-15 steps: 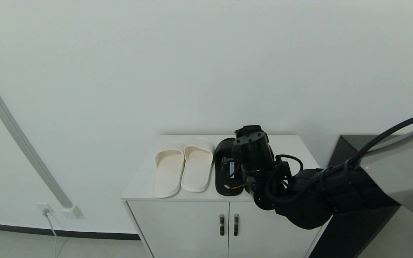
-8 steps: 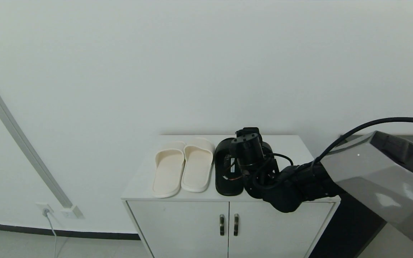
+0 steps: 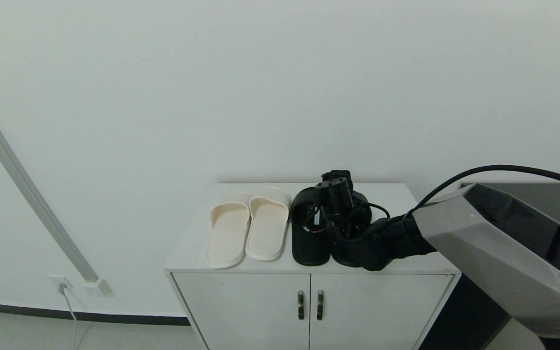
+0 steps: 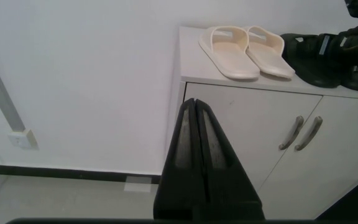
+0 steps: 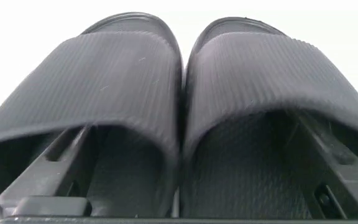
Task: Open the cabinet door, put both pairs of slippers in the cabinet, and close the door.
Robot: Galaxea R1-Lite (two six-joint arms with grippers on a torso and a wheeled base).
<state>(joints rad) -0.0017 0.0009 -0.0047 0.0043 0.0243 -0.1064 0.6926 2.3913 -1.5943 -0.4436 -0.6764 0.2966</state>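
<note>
Sitting side by side on top of the cabinet [image 3: 241,311]: black slippers [image 3: 309,243] next to white slippers [image 3: 248,226], heels toward the front edge. Both doors are shut, handles [image 3: 301,305] untouched.

R pincer [image 5: 190,168] is at the black pair, spread open w/ one finger [image 5: 61,155] under each strap. The pair's touching inner walls lie between the fingers, probably so one squeeze lifts both shoes; not clamped yet, I think.

L pincer [image 4: 195,106] is closed on nothing, low and off to the cabinet's left, facing the door side, likely parked for the handle.

Room: the white pair sits just beside the black, so a sideways drag could bump it. Bare top to the right; pulling forward over the edge looks freest. Doors need opening before anything goes in.
</note>
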